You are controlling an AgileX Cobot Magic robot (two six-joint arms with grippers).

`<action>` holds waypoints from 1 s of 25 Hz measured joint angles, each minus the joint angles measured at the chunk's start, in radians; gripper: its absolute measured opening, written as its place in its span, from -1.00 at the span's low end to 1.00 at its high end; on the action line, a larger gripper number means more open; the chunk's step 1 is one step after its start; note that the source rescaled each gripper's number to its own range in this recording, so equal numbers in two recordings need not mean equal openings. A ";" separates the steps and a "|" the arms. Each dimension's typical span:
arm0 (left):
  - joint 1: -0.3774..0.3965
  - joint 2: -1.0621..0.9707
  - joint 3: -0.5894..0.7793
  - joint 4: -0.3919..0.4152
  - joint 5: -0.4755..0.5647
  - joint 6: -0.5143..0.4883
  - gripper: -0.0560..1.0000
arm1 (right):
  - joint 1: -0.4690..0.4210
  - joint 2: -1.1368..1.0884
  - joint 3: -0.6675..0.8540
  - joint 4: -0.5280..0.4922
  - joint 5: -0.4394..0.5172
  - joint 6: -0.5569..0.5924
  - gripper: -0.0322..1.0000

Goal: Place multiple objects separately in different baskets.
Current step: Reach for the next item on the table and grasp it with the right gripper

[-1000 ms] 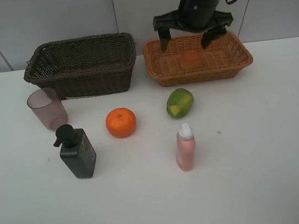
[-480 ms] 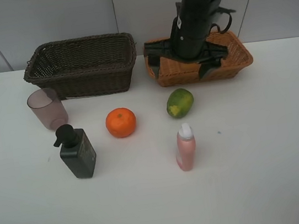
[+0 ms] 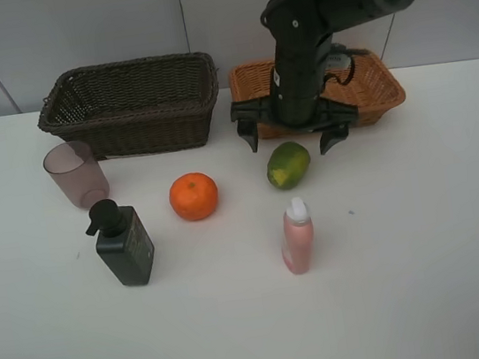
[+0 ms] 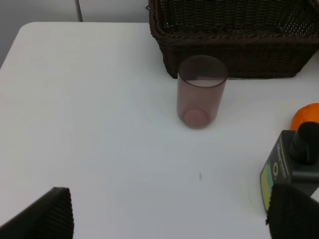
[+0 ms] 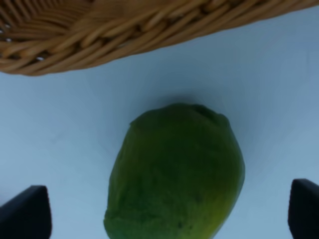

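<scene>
- The step in hand looks like the pick-up of the green-yellow fruit [image 3: 288,164]. The right end effector [image 3: 292,140] hangs right over it with its jaws spread wide, one fingertip to each side, holding nothing.
- The fruit lies toward the middle of the surface, just in front of the light tan basket [image 3: 379,95]. That basket stands at the far edge beside the dark brown basket [image 3: 134,127], and the arm hides much of its inside.
- The right wrist view shows the fruit centred between the fingertips, with clear surface on both sides.
- The next move, as I judge it, is a straight descent until the fingers flank the fruit's widest part. A firm close should follow, because a rounded fruit may roll.
- The left end effector [image 4: 169,214] is wide and empty, toward the left edge near the mauve cup [image 4: 201,92] and the black pump bottle [image 4: 291,169].
- The orange [image 3: 193,195] and the pink bottle [image 3: 297,236] wait on the surface.
</scene>
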 joint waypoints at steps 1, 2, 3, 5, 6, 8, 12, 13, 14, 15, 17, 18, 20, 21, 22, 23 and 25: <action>0.000 0.000 0.000 0.000 0.000 0.000 1.00 | 0.000 0.007 0.000 -0.001 -0.003 0.000 1.00; 0.000 0.000 0.000 0.000 0.000 0.000 1.00 | 0.000 0.018 0.000 -0.003 -0.003 0.000 1.00; 0.000 0.000 0.000 0.000 0.000 0.000 1.00 | 0.000 0.029 0.000 -0.003 -0.004 0.000 1.00; 0.000 0.000 0.000 0.000 0.000 0.000 1.00 | 0.000 0.049 0.000 -0.003 -0.007 0.000 1.00; 0.000 0.000 0.000 0.000 0.000 0.000 1.00 | 0.000 0.057 0.000 -0.003 -0.016 0.000 1.00; 0.000 0.000 0.000 0.000 0.000 0.000 1.00 | 0.000 0.068 0.000 -0.003 -0.031 0.000 1.00; 0.000 0.000 0.000 0.000 0.000 0.000 1.00 | 0.000 0.082 0.000 -0.003 -0.058 0.000 1.00; 0.000 0.000 0.000 0.000 0.000 0.000 1.00 | 0.000 0.087 0.000 -0.003 -0.060 0.000 1.00; 0.000 0.000 0.000 0.000 0.000 0.000 1.00 | 0.000 0.097 0.000 -0.003 -0.061 0.000 1.00; 0.000 0.000 0.000 0.000 0.000 0.000 1.00 | 0.000 0.105 0.000 -0.003 -0.061 0.000 1.00; 0.000 0.000 0.000 0.000 0.000 0.000 1.00 | 0.000 0.114 0.000 -0.003 -0.063 0.000 1.00; 0.000 0.000 0.000 0.000 0.000 0.000 1.00 | 0.000 0.119 0.000 -0.003 -0.066 0.000 1.00; 0.000 0.000 0.000 0.000 0.000 0.000 1.00 | 0.000 0.120 0.000 -0.003 -0.075 0.000 1.00; 0.000 0.000 0.000 0.000 0.000 0.000 1.00 | 0.000 0.120 0.000 -0.003 -0.079 0.000 1.00; 0.000 0.000 0.000 0.000 0.000 0.000 1.00 | 0.000 0.120 0.000 -0.003 -0.081 0.000 1.00; 0.000 0.000 0.000 0.000 0.000 0.000 1.00 | 0.000 0.120 0.000 -0.003 -0.081 0.000 0.98; 0.000 0.000 0.000 0.000 0.000 0.000 1.00 | 0.000 0.120 0.000 -0.003 -0.081 0.000 0.85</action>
